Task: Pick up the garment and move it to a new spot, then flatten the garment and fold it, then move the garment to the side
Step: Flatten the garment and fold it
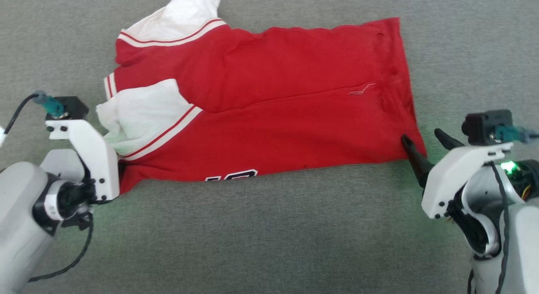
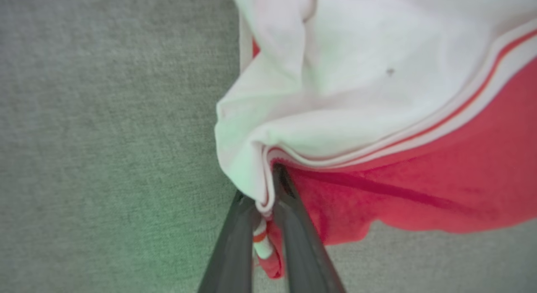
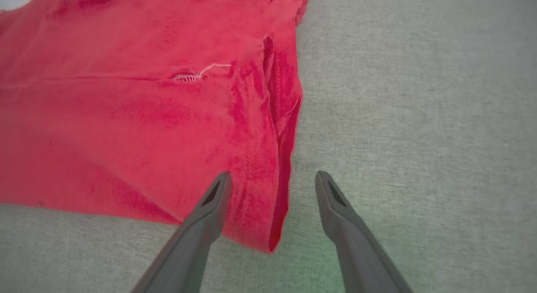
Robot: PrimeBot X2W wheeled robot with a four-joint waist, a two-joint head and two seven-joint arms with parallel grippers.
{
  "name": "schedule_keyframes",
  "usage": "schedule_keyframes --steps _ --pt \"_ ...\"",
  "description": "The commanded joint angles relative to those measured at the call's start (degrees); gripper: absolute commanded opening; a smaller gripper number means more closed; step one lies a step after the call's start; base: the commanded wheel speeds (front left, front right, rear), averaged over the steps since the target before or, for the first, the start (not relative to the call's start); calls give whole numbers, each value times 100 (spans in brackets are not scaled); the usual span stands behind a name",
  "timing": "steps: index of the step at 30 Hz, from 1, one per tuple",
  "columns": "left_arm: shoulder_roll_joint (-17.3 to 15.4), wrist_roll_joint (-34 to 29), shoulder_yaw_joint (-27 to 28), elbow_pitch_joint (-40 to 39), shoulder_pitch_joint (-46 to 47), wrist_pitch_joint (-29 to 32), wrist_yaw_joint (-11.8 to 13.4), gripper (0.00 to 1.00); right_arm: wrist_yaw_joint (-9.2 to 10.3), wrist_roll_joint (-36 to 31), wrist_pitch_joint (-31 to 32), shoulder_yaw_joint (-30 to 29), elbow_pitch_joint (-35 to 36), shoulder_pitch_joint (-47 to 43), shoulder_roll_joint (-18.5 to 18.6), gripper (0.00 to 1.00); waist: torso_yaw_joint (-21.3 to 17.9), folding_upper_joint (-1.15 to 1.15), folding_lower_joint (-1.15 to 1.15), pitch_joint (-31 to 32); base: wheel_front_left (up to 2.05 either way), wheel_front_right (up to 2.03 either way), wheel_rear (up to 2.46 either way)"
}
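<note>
- Currently, location of the garment [image 1: 269, 108]: spread across the grey surface [image 1: 269, 226], white sleeves at left, hem at right.
- Left pincer [image 2: 260, 181]: clamped on garment fabric at the near sleeve seam.
- Right pincer [image 3: 273, 175]: spread apart, straddling the near hem corner, one finger over red fabric, the other over bare surface.

The garment [image 1: 273, 96] is red, its sleeves [image 1: 143, 117] white with red-and-white striped trim, its lettering [image 1: 231, 175] black outlined white; the surface [image 1: 269, 243] around it is heathered grey.
</note>
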State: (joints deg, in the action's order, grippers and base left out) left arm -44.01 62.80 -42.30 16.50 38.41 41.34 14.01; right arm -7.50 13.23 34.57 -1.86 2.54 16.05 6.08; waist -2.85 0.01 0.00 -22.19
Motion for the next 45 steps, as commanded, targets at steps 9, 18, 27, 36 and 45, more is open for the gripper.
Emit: schedule_keyframes --steps 9,18,27,36,45 --pt "596 -142 -391 356 26 -36 -306 0 1 35 1333 201 -723 635 203 100 344 -1 0 -75 0 0 0" --pt "707 -149 -390 482 118 -151 -430 0 3 207 2186 463 -872 757 590 0 477 -1 0 -75 0 0 0" --pt "266 -95 -291 -67 52 119 -177 0 2 645 2550 446 -164 632 864 0 495 -1 0 44 0 0 0" --pt "-591 -16 -137 -1614 -440 601 781 0 3 978 3091 141 831 13 1213 0 543 -1 0 111 0 0 0" --pt "-809 197 -77 -2328 -1042 527 1182 0 3 982 3230 -158 1300 -663 1008 0 574 -1 0 40 0 0 0"
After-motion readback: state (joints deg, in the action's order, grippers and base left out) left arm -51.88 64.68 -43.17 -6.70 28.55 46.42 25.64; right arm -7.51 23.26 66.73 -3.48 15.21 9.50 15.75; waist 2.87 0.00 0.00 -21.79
